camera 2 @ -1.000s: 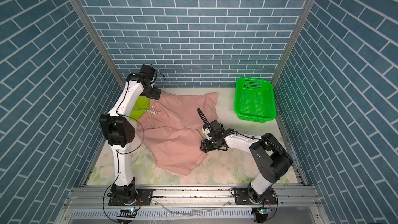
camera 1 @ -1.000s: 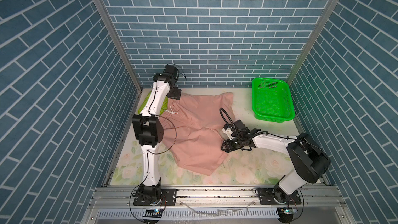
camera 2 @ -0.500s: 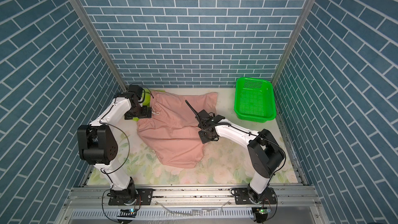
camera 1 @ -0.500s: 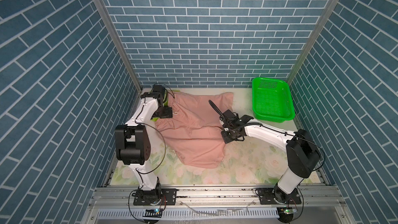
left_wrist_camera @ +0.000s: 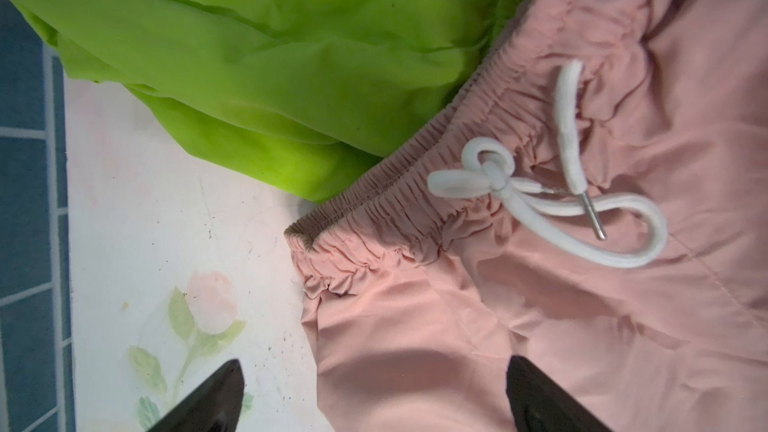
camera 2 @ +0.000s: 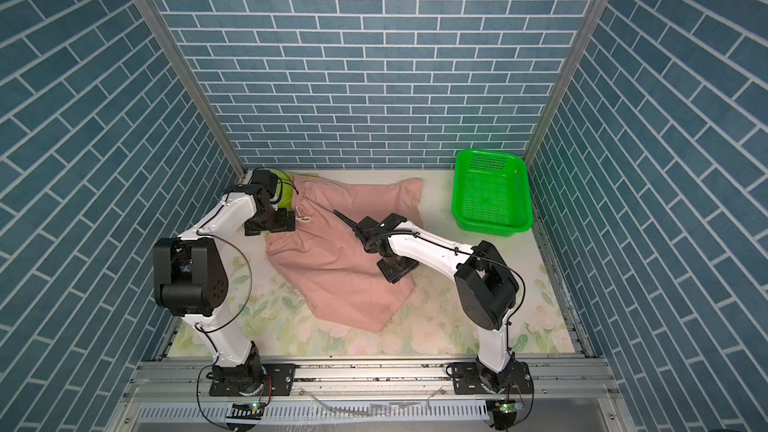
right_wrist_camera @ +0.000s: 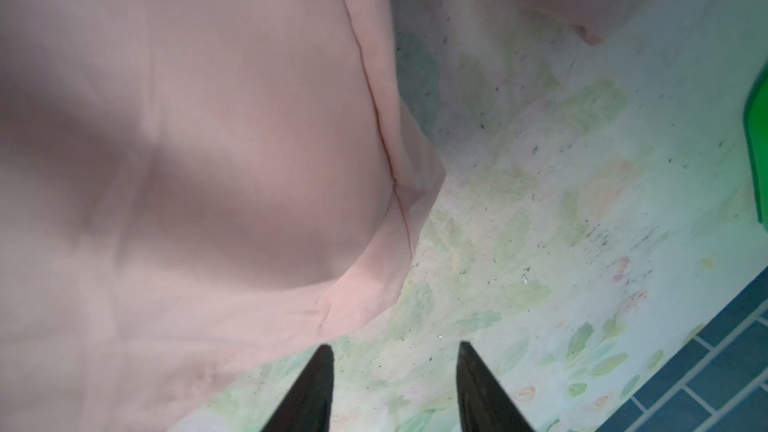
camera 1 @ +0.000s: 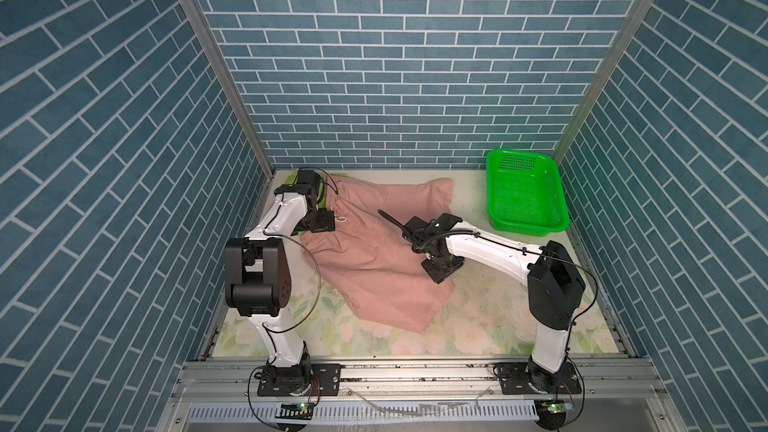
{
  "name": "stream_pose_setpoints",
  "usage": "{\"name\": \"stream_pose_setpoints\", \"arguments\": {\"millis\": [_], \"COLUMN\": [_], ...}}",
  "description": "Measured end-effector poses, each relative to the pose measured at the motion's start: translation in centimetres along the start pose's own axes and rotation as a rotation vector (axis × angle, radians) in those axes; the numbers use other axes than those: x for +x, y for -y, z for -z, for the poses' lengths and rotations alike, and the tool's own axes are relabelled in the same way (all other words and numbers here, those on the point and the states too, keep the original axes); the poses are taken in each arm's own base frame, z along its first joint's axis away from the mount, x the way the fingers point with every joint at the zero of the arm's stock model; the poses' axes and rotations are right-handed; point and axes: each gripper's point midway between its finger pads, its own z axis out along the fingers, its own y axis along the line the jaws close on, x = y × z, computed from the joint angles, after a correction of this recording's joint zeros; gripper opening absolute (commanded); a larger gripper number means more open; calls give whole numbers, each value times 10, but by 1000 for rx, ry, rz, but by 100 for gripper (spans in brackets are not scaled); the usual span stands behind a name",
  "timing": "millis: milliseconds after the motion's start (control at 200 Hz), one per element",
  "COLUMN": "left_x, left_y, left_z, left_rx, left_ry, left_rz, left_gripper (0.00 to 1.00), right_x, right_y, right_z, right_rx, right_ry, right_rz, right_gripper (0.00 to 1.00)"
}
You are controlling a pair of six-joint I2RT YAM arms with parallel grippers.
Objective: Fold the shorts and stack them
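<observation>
In both top views we are seeing the pink shorts (camera 1: pixel 365 255) lying on the surface (camera 1: pixel 490 317), waistband toward the left arm (camera 1: pixel 282 218), legs splaying toward the right arm (camera 1: pixel 490 247). The left wrist view is showing left jaws apart, empty, straddling the shorts' edge near the waistband (left_wrist_camera: pixel 374 197), lime-green shorts (left_wrist_camera: pixel 270 56) beyond; the right wrist view, right jaws apart beside a leg hem (right_wrist_camera: pixel 390 243).

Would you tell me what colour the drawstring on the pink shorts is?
The drawstring is white; left wrist view.
</observation>
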Motion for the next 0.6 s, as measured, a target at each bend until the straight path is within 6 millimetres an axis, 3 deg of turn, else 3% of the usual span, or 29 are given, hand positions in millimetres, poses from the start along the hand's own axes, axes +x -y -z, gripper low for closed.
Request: {"name": "stream_pose_setpoints", "arguments": {"millis": [150, 310, 445, 530, 600], "left_x": [5, 16, 22, 29, 40], "left_y": [-2, -20, -44, -48, -45], "left_z": [-1, 14, 26, 19, 8], "left_rx": [4, 24, 70, 111, 154], "left_ry": [7, 64, 127, 139, 123], "left_rz": [16, 109, 234, 293, 332], "left_gripper": [100, 100, 100, 100, 100], "right_x": [-2, 18, 57, 79, 84], "right_y": [-10, -17, -69, -96, -108], "right_z": [14, 44, 38, 26, 21], "right_rx": [-147, -287, -322, -332, -328], "right_ry": [135, 307, 341, 325, 323], "right_rz": [-45, -41, 174, 297, 350], "right_gripper": [62, 62, 62, 63, 63]}}
